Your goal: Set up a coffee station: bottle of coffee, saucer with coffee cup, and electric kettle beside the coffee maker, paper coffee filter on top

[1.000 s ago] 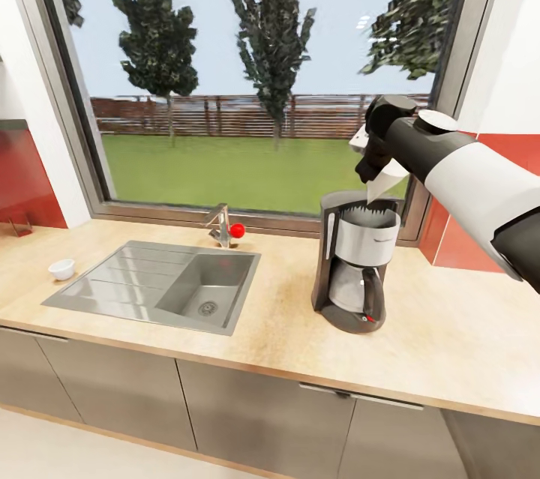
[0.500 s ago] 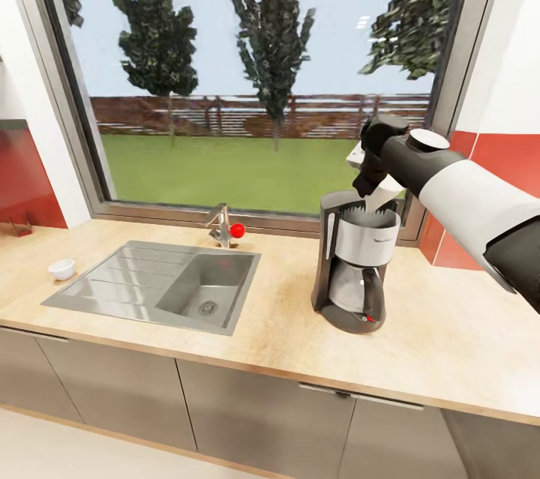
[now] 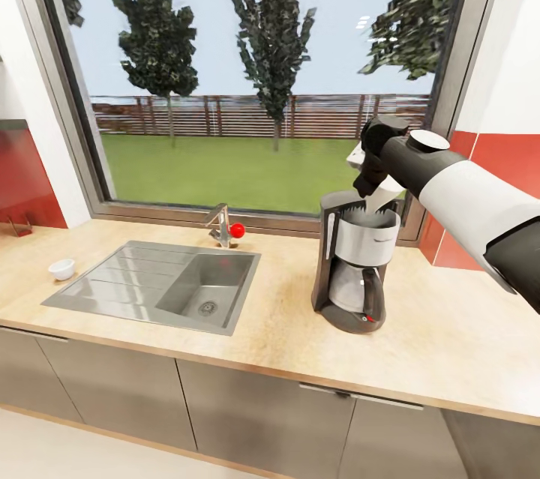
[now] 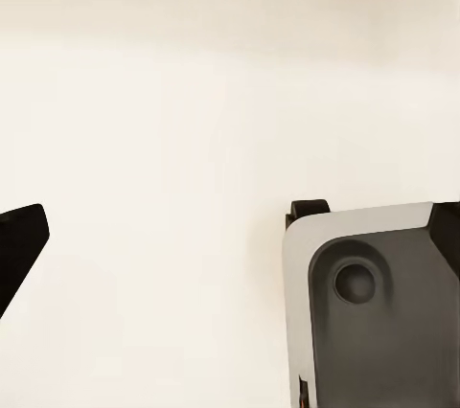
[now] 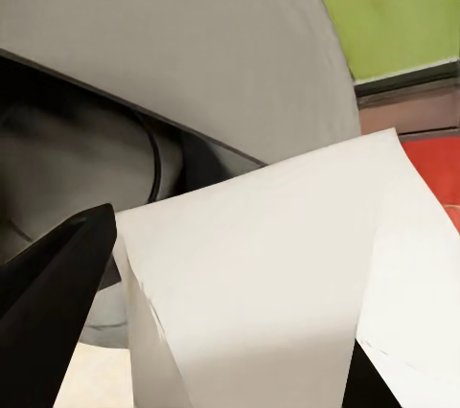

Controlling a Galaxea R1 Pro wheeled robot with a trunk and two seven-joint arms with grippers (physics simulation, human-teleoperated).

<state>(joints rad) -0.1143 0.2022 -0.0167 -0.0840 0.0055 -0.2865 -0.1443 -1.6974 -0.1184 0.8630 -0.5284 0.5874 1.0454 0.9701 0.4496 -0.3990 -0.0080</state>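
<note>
A grey steel sink (image 3: 112, 285) with a chrome faucet (image 3: 220, 225) bearing a red knob (image 3: 237, 230) sits below a large window (image 3: 255, 74).

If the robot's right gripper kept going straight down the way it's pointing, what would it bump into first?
Most likely the open top of the tall dark grey coffee maker. The right gripper points down just above it, shut on the white paper coffee filter, so the filter would probably touch first. Exact depth is hard to judge.
</note>
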